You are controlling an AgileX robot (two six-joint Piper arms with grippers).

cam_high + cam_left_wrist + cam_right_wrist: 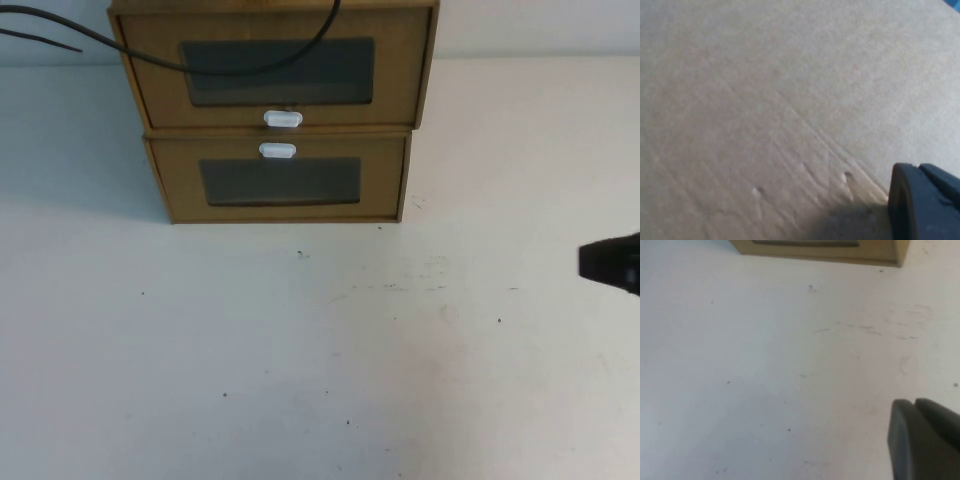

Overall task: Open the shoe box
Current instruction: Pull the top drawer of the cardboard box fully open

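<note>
1. White table top [300, 350], flat and matt, marked with small dark specks and faint scuffs. It is recorded across the whole near and middle ground.

2. Right gripper [610, 265], black, seen at the right edge of the high view, over bare table. It is placed nearer than the boxes, to their right and well apart from them. The claw is drawn fully together and nothing is held in it.

3. Lower shoe box [385, 175], brown cardboard, rectangular, set on the table at the far centre. Its front is fitted with a dark grey rectangular window [280, 181]. A small white oval handle [277, 151] is fixed just above that window, at the top edge. The front panel is seen flush with the body, so the box is closed.

4. Upper shoe box [150, 75], brown cardboard and of the same pattern, stacked directly on item 3. Its own white oval handle [283, 118] is fixed at the bottom edge, just above the other handle. This front is likewise flush and closed.

5. Black cable [150, 54], draped in a loop across the front of the upper box. A second, thinner black strand [40, 40] is noted at the far left.

6. Left gripper [922, 205], black, shown in the left wrist view only. It is held close to a plain brown cardboard face [765, 100] marked by creases and 2 small dents. Which box that face belongs to cannot be told, nor how wide this claw stands.
</note>
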